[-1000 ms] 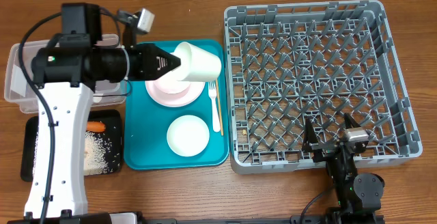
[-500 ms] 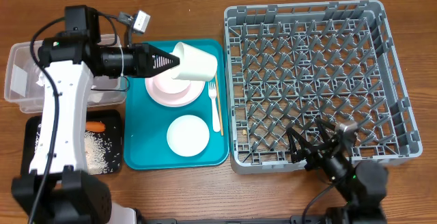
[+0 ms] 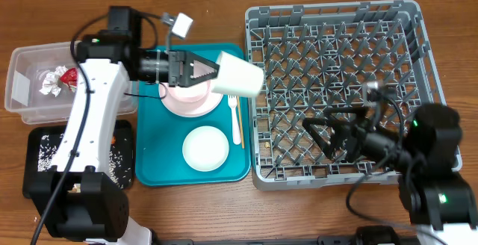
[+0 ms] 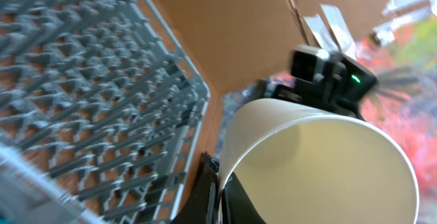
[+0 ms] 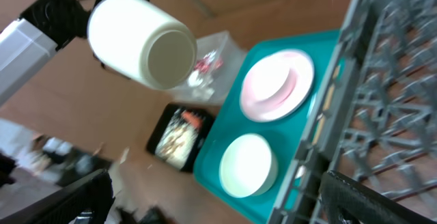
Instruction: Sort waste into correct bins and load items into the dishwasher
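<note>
Far left: clear tub (image 3: pixel 22 95), thin rigid plastic, rounded rectangle, still partly covered by the left arm. Inside it: crumpled white napkin (image 3: pixel 49 81) and shiny red wrapper (image 3: pixel 71 75). Below the tub: black tray (image 3: pixel 33 159), shallow, flat, matte, scattered with white rice (image 3: pixel 46 146), partly hidden under the arm.

Left gripper (image 3: pixel 215 72): shifted right since a second ago, fingers clamped tight on the rim of the white cup (image 3: pixel 240 75). Cup: smooth, tapered, held on its side in the air, mouth toward the gripper, base toward the rack. Previously over the pink plate, now above the right edge of the teal tray (image 3: pixel 149 174), its end over the dish rack's left edge.

Unchanged on the teal tray: pink plate (image 3: pixel 187 101), round, glossy; white bowl (image 3: pixel 205 146), round; white fork (image 3: pixel 237 122), thin plastic, along the right edge.

Dish rack (image 3: pixel 328 12): grey moulded plastic, square, lattice base, upright pegs.

Right gripper (image 3: pixel 325 135): previously low at the rack's near wall, now raised over its near-right part, pointing left, fingers spread wide, holding nothing.
</note>
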`<state>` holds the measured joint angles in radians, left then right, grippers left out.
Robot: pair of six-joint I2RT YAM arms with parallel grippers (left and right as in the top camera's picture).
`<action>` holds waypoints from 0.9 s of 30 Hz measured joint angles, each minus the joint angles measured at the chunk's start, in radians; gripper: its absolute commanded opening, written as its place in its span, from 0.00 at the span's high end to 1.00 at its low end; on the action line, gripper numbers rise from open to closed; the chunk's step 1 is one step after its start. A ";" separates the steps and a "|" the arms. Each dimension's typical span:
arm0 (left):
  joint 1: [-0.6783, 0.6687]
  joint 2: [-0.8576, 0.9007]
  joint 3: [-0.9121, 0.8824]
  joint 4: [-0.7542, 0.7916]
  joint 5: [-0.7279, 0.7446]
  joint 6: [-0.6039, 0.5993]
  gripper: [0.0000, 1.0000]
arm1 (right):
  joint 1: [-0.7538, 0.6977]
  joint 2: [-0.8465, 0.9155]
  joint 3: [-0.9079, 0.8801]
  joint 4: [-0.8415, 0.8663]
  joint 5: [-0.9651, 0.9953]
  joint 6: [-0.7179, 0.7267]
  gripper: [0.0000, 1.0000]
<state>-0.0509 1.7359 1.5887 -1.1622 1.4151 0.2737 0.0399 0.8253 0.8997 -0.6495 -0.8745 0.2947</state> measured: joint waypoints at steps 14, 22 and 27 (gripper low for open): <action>-0.127 0.000 0.000 0.090 0.109 0.023 0.96 | 0.000 0.177 0.001 0.141 -0.492 -0.216 0.04; -0.167 0.000 0.000 0.094 0.120 0.023 0.96 | 0.000 0.206 0.001 0.187 -0.570 -0.316 0.03; -0.183 0.000 0.000 0.097 0.120 0.022 0.96 | 0.000 0.206 0.001 0.255 -0.611 -0.333 0.04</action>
<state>-0.2337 1.7359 1.5887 -1.0653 1.5352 0.2958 0.0399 1.0313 0.9005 -0.3946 -1.4853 -0.0383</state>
